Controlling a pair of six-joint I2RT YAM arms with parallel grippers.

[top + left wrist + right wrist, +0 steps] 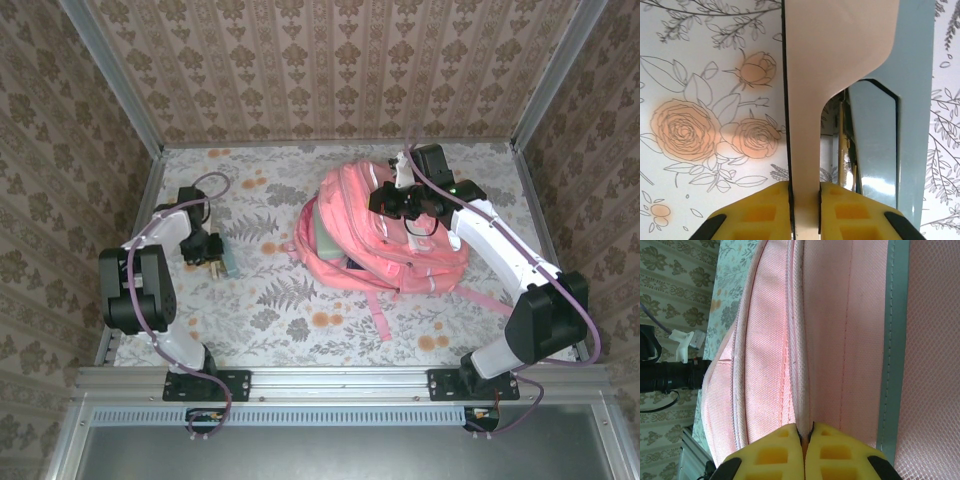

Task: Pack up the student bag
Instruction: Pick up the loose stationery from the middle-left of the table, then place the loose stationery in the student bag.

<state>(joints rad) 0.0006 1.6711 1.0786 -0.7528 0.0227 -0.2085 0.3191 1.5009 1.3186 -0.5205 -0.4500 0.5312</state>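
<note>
Lying on the right half of the floral desk [280,310], the student bag [370,240] spreads out as a large pink backpack, with one strap trailing toward the near edge. The right gripper [395,200] sits on top of the bag at its far side, touching the fabric. From the right wrist, that gripper [805,429] has its yellow fingers pressed together on a raised pink seam of the bag [840,315], so it is clenched on the bag itself. A pale grey-green stripe [892,340] runs along the fabric just to one side of the pinched seam.

The left gripper [212,252] is well apart from the bag, over the left part of the desk, with a pale blue flat item [227,263] just beside it. From the left wrist, this gripper [805,187] grips a thin cream sheet [835,45], its yellow pads tight against both faces of the sheet's narrow lower part. The pale blue item [912,100] stands right beside the sheet, on the side away from the rose print.
</note>
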